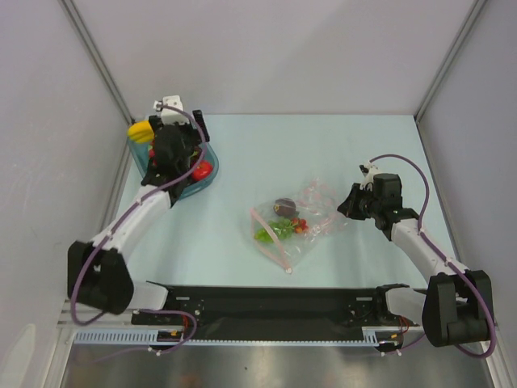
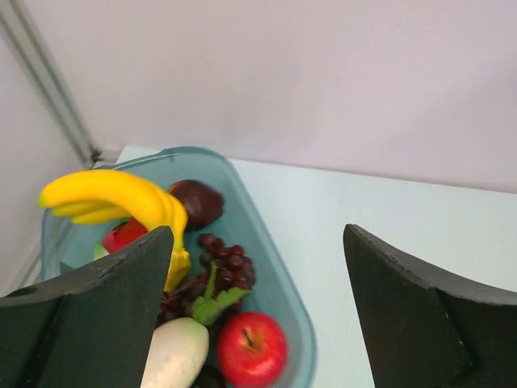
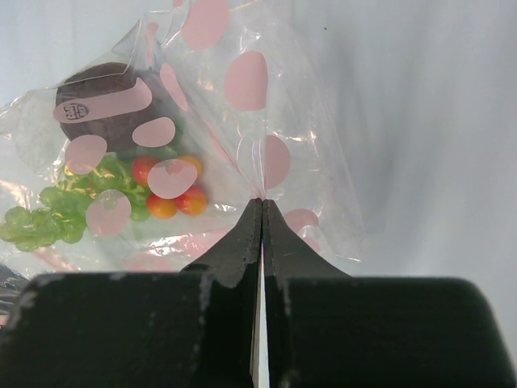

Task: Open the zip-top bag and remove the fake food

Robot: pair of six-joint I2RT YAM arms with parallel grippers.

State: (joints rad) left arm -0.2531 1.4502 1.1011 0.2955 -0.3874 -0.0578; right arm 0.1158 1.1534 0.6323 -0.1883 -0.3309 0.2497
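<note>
On the worktop [image 1: 323, 145], the zip-top bag [image 1: 292, 222] holds green grapes [image 3: 48, 214] and a dark purple piece [image 3: 105, 105], its film pinched in the right gripper's [image 3: 261, 206] clenched fingers. Farther off, the left gripper's [image 2: 257, 242] fingers stand released above the teal tray [image 1: 187, 191] holding banana [image 2: 113, 194] and apple [image 2: 252, 349]: partly done, I judge. The zip's state is unclear.

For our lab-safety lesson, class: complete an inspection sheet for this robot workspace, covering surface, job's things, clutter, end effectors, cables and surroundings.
Surface: pale teal table.
Job's things: zip-top bag mid-table, with green grapes, dark purple piece and red-orange pieces inside.
Clutter: teal tray far left, holding banana and red apple.
End effectors: left end effector open over the tray; right end effector shut on the bag's film.
Cables: purple cable along each arm.
Surroundings: plain grey walls.
</note>
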